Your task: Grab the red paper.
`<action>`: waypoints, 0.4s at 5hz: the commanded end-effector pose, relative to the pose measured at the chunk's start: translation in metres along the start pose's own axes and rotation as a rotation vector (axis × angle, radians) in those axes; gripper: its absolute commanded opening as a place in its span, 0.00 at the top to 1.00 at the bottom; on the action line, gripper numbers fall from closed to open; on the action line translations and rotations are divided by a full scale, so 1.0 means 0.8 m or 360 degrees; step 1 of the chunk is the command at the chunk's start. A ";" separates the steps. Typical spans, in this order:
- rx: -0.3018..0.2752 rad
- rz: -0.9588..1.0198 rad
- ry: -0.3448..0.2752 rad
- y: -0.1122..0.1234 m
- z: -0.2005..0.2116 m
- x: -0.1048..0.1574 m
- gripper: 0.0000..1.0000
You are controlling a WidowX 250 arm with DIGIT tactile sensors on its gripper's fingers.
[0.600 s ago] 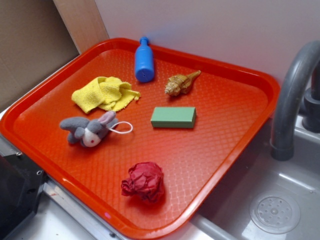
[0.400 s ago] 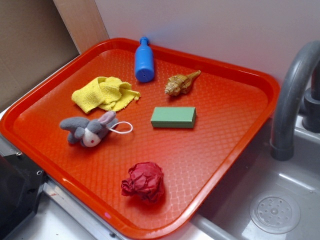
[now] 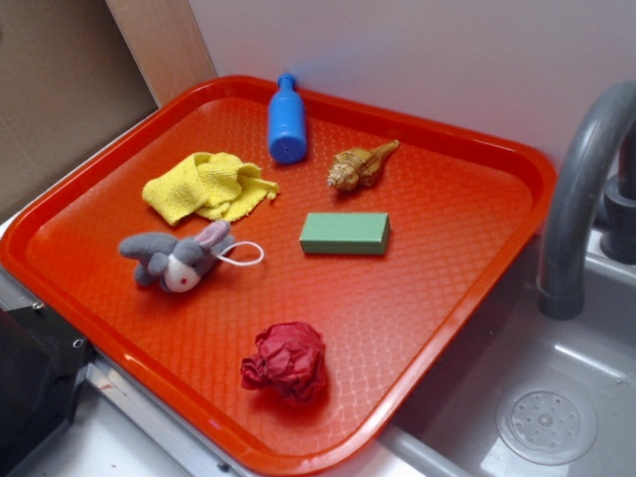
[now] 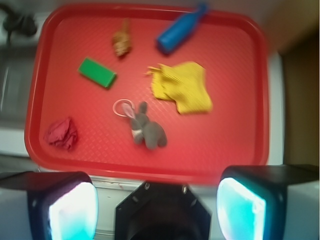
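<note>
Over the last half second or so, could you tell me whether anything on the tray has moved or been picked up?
Nothing visibly changed. The red paper lies untouched near the front edge of the tray, and the plush bunny, yellow cloth and green block sit where they were.

The tray [image 3: 467, 214] is orange-red with a fine diamond texture. On it: the red paper [image 3: 286, 361], dark crimson; a grey bunny [image 3: 177, 256] with a white face and a pale loop; a yellow cloth [image 3: 207, 186]; a blue bottle [image 3: 286, 120]; a green block [image 3: 345, 233]; a golden-tan figure [image 3: 360, 165], perhaps mottled. The sink [image 3: 556, 417] is grey
</note>
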State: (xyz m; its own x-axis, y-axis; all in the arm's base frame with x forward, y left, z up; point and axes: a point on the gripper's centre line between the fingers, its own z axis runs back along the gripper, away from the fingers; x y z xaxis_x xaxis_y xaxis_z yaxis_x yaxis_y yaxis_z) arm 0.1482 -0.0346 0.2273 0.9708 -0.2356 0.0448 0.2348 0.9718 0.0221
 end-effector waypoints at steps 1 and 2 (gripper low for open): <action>-0.0012 -0.0808 -0.0047 -0.017 0.003 0.034 0.00; -0.0049 -0.1218 0.0226 -0.037 -0.028 0.046 0.00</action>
State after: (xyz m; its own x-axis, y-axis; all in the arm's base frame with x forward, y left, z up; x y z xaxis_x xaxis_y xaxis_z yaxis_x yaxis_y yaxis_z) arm 0.1816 -0.0684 0.1936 0.5410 -0.8304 -0.1334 0.8312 0.5521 -0.0653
